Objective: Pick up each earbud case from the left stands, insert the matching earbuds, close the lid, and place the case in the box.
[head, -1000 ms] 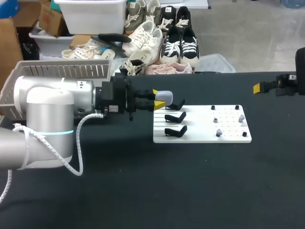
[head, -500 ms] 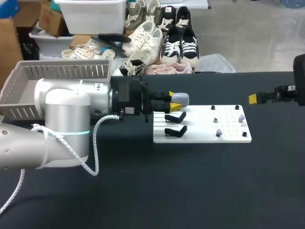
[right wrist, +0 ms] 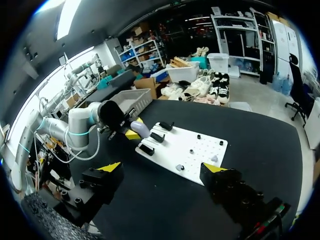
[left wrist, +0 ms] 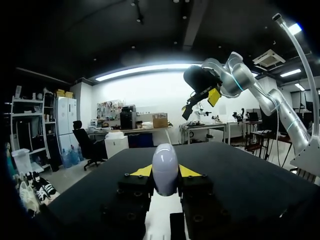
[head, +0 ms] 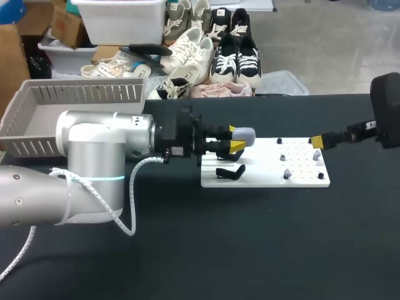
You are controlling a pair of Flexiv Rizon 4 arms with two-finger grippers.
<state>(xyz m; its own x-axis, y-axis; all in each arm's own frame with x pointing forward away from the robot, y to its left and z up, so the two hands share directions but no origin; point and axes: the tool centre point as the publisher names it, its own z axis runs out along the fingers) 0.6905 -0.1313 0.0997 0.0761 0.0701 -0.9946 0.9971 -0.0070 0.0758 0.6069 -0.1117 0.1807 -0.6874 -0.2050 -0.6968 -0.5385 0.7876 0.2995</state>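
My left gripper [head: 236,140] is shut on a pale lavender earbud case [head: 243,134], held above the left part of the white board [head: 300,179], over the black stands [head: 230,171]. In the left wrist view the case [left wrist: 165,170] stands upright between the yellow tips of the left gripper [left wrist: 165,173]. Small earbuds [head: 287,174] sit among black pegs on the board's right half. My right gripper [head: 317,142] hangs open near the board's far right corner. In the right wrist view the right gripper [right wrist: 162,168] is spread wide above the board [right wrist: 200,150], with the case [right wrist: 141,129] beyond.
A grey slatted basket [head: 37,119] stands at the table's back left, behind my left arm. It shows in the right wrist view as the basket [right wrist: 131,97] past the board. Black tabletop [head: 250,250] lies in front of the board.
My left arm has carried the case rightward, from the board's left edge to above the stands. My right arm has come in leftward toward the board's right corner.
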